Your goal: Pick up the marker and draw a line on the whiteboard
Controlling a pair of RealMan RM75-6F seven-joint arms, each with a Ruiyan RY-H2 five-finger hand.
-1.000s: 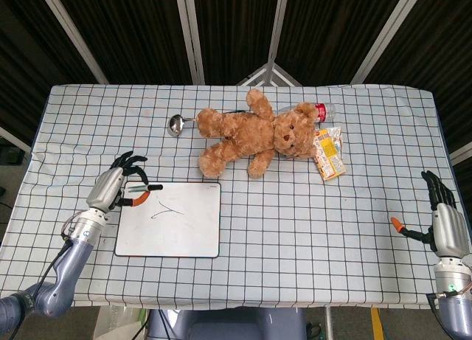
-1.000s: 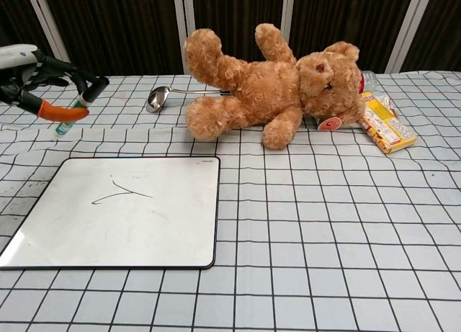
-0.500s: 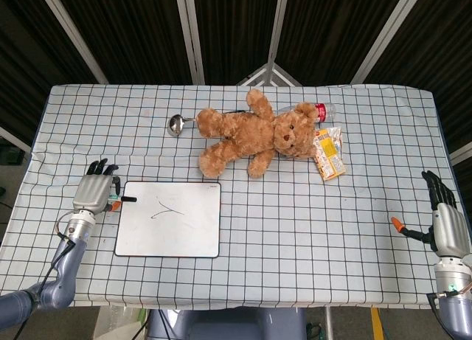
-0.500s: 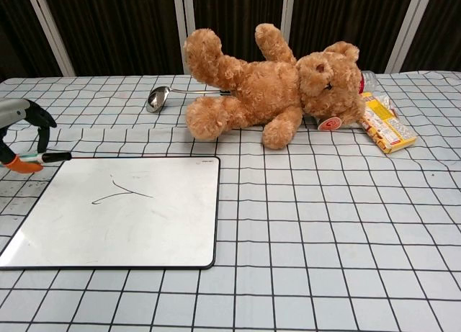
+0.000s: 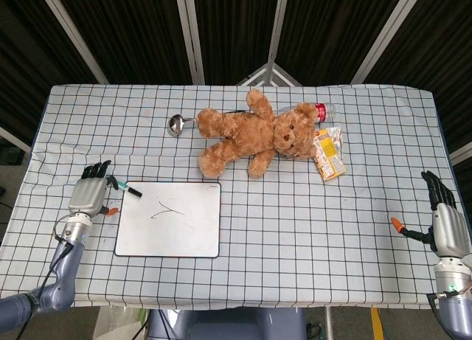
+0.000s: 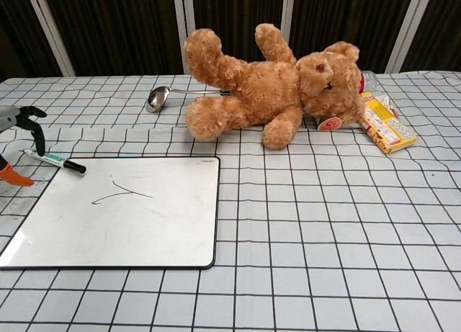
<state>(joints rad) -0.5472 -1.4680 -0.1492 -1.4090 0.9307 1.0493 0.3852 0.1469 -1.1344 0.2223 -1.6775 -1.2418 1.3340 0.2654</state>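
Head view: marker lies on the surface, its black tip at the whiteboard's far-left corner. Left hand sits just left of the marker, fingers extended and apart, holding nothing. Right hand hovers at the near-right edge, fingers spread, empty. Bear, ladle, bottle and snack pack lie on the far side.

Chest view: marker rests just beyond the whiteboard's far-left corner. Left hand's fingers show at the left edge, one overlapping the marker. A drawn mark is on the board.
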